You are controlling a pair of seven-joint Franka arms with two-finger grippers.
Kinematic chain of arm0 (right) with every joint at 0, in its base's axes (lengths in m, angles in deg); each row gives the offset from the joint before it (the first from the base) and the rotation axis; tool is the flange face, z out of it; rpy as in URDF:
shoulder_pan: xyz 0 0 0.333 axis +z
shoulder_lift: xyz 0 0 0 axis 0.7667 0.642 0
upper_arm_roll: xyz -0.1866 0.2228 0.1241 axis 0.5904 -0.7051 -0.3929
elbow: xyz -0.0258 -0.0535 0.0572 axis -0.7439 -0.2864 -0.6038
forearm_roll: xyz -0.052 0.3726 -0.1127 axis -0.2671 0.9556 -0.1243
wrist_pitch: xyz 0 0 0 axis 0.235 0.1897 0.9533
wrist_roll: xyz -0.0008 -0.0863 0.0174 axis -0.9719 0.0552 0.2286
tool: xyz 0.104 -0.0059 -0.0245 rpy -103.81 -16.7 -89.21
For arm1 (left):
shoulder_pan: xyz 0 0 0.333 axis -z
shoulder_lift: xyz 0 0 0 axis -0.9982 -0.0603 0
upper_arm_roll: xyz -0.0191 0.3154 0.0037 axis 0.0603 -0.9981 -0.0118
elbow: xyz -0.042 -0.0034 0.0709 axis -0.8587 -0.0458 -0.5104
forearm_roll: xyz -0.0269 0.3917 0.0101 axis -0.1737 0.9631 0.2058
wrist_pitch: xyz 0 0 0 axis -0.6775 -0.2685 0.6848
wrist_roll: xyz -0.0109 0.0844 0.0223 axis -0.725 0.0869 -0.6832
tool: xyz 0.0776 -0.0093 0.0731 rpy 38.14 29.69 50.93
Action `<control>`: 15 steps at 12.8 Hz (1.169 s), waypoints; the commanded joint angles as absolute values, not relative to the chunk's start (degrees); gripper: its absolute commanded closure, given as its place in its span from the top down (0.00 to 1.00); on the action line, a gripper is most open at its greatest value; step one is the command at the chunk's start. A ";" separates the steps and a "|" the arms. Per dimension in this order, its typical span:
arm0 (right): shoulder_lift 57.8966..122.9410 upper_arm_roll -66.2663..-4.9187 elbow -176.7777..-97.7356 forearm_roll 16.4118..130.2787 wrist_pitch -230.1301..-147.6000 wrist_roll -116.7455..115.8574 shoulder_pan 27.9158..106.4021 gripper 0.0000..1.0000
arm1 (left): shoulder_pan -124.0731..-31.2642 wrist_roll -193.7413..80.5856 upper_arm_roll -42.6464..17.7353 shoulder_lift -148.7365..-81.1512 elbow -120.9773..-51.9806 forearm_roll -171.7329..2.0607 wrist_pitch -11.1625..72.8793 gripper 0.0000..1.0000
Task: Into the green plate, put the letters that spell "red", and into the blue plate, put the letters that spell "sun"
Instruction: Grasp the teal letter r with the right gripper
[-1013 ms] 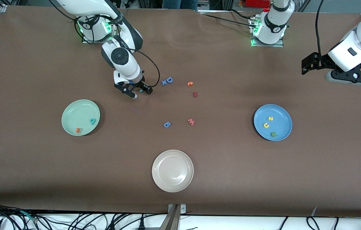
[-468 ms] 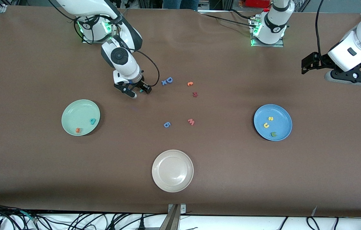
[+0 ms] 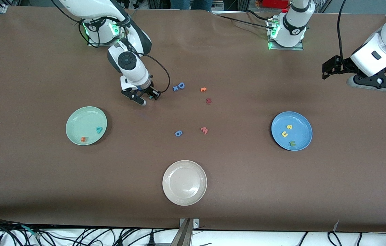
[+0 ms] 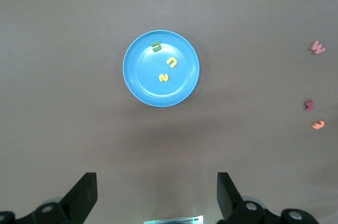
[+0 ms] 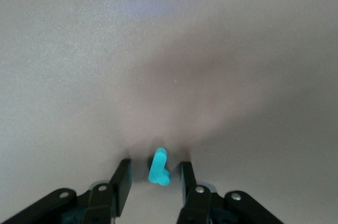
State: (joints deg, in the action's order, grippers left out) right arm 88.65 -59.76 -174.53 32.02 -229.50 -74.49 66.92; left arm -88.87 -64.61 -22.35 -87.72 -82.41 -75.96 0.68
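Teal "r" on surface toward right arm's end, near top edge, between jaws of right gripper; small gaps both sides, not yet clamped. Advice: finish closing squarely on stem, lift straight, carry to green plate, already holding orange "e" and teal "d". Versus second ago: jaws narrower. Blue plate holds sun letters. Left gripper waits, jaws wide apart, above surface's left-arm end.
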 commanded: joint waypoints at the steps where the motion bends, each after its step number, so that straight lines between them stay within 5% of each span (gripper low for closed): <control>1: 88.66 -60.20 -175.43 31.31 -230.83 -73.07 65.71 0.35 | -88.48 -65.84 -22.52 -88.53 -80.63 -74.79 -0.61 1.00; 9: 88.66 -60.20 -175.43 31.23 -230.48 -72.89 65.35 0.07 | -88.48 -65.93 -22.52 -88.53 -80.72 -74.79 -0.61 1.00; 12: 86.48 -60.29 -174.73 31.23 -228.48 -71.14 63.60 0.05 | -88.48 -65.93 -22.52 -88.53 -80.63 -74.79 -0.61 1.00; 15: 82.87 -60.29 -171.23 31.05 -217.77 -67.54 61.14 0.05 | -88.48 -65.84 -22.52 -88.53 -80.63 -74.79 -0.61 1.00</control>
State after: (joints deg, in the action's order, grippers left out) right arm 86.62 -59.73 -172.70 31.56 -224.09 -70.01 63.07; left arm -88.86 -64.62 -22.35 -87.72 -82.41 -75.96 0.65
